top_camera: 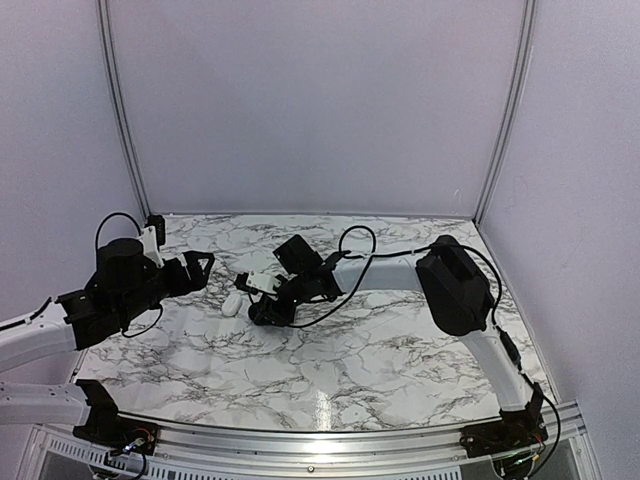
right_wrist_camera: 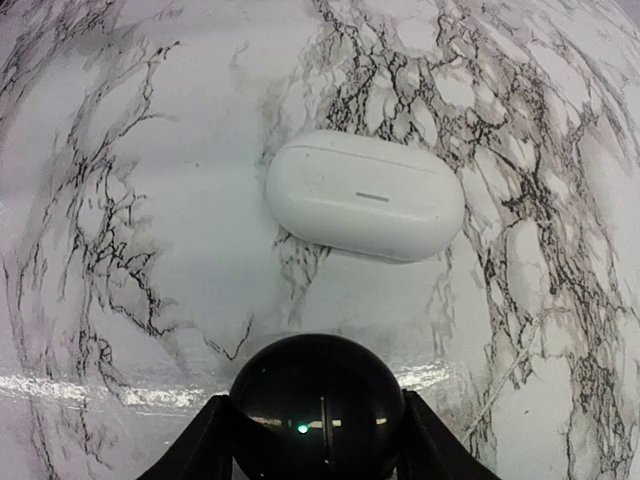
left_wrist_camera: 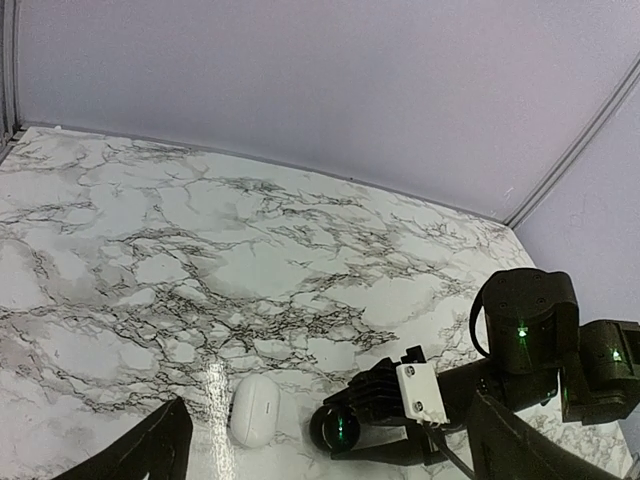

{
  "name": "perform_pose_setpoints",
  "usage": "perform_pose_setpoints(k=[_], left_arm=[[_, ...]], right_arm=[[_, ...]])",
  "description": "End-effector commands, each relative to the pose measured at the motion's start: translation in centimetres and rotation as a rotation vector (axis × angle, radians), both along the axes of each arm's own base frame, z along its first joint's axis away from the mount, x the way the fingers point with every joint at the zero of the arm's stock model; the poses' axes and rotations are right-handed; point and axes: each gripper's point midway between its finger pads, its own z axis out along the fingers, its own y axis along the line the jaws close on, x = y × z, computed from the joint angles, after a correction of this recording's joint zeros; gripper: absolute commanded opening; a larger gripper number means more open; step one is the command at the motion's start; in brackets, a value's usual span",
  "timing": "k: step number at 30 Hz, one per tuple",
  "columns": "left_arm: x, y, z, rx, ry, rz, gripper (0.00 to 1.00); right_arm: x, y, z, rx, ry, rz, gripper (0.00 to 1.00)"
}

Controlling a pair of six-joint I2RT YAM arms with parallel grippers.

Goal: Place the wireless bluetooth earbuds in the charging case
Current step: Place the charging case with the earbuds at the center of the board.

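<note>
The black case [right_wrist_camera: 318, 400] sits clenched in your right pincer [right_wrist_camera: 318, 440], near the closed white case [right_wrist_camera: 365, 197] on the surface [right_wrist_camera: 150, 200]; earbuds unseen. Its glossy dome could squirt free. Your left pincer [top_camera: 198, 268] hangs released.

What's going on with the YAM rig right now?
The right gripper is at mid-table and looks shut on a round black case. A closed white case lies on the marble table right beside it, touched by neither gripper. The left gripper is open and empty, off to the left and pointing toward both cases. No earbuds show in any view, so nothing is visibly being inserted yet.
</note>
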Motion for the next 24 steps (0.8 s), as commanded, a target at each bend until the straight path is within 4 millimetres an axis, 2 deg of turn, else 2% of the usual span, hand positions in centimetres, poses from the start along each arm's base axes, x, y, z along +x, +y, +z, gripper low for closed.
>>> perform_pose_setpoints(k=[1,3,7,9,11,13,14,17,20,24], left_arm=[[0.2,-0.1,-0.1,-0.003,0.021,-0.007,0.99],[0.4,-0.1,-0.2,0.001,0.027,-0.006,0.99],[0.6,-0.4,-0.4,0.002,0.037,-0.015,0.99],[0.8,-0.5,-0.5,0.01,0.041,-0.02,0.99],[1.0,-0.7,-0.2,0.012,0.042,-0.028,0.99],[1.3,-1.1,0.1,0.01,0.041,-0.04,0.99],[1.4,-1.2,0.0,0.013,0.046,-0.045,0.99],[1.9,-1.6,0.4,0.013,0.049,-0.051,0.99],[2.4,-2.0,0.8,0.013,0.052,-0.059,0.99],[3.4,-2.3,1.1,0.043,0.065,-0.062,0.99]], right_arm=[[1.1,0.1,0.9,0.019,-0.006,-0.002,0.36],[1.4,0.0,1.1,0.026,-0.01,-0.011,0.46],[1.8,-0.3,1.3,0.031,-0.01,-0.02,0.56],[2.0,-0.3,2.5,0.046,-0.024,-0.027,0.63],[2.2,-0.4,4.0,0.072,-0.041,-0.036,0.79],[2.3,-0.5,5.9,0.111,-0.056,-0.043,0.96],[2.4,-0.6,7.0,0.134,-0.062,-0.047,0.98],[2.7,-1.2,11.0,0.207,-0.087,-0.069,0.99],[3.4,-2.8,15.4,0.296,-0.115,-0.124,0.99],[5.3,-7.2,20.5,0.428,-0.126,-0.25,0.98]])
